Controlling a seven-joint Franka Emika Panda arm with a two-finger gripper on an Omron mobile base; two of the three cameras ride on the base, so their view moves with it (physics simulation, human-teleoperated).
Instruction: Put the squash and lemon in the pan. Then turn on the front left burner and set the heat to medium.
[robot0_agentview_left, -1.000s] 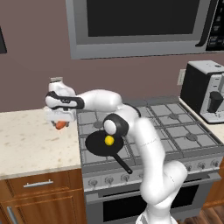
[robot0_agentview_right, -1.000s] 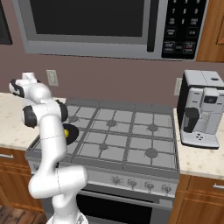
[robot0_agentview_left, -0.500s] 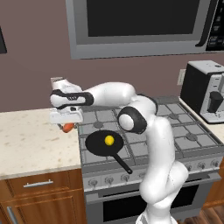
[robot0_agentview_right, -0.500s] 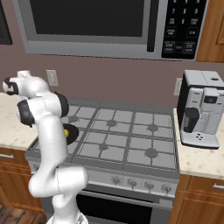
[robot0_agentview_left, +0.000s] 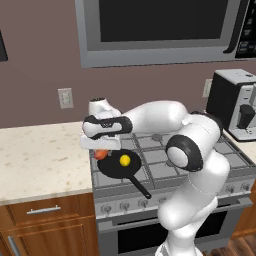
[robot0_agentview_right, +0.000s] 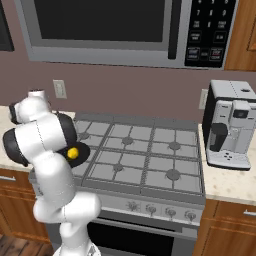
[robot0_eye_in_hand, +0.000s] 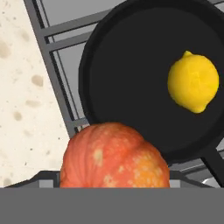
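Note:
My gripper (robot0_agentview_left: 101, 149) is shut on the squash (robot0_agentview_left: 101, 154), an orange-red lump held just above the left rim of the pan (robot0_agentview_left: 116, 169). In the hand view the squash (robot0_eye_in_hand: 113, 155) fills the space between the fingers and covers the pan's (robot0_eye_in_hand: 131, 65) near rim. The lemon (robot0_eye_in_hand: 193, 82) lies inside the black pan, also seen from the left base as the lemon (robot0_agentview_left: 125, 160) and from the right base as the lemon (robot0_agentview_right: 73, 153). The pan rests on the front left burner, whose grate (robot0_eye_in_hand: 51, 65) shows beside it.
A speckled counter (robot0_agentview_left: 40, 155) lies left of the stove. The pan's handle (robot0_agentview_left: 141, 188) points toward the stove's front edge, above the row of knobs (robot0_agentview_left: 125, 204). A coffee machine (robot0_agentview_left: 235, 105) stands on the right. A microwave (robot0_agentview_left: 160, 30) hangs overhead.
The arm has swung right, carrying the squash from above the counter edge to the pan's left rim. The lemon has stayed in the pan.

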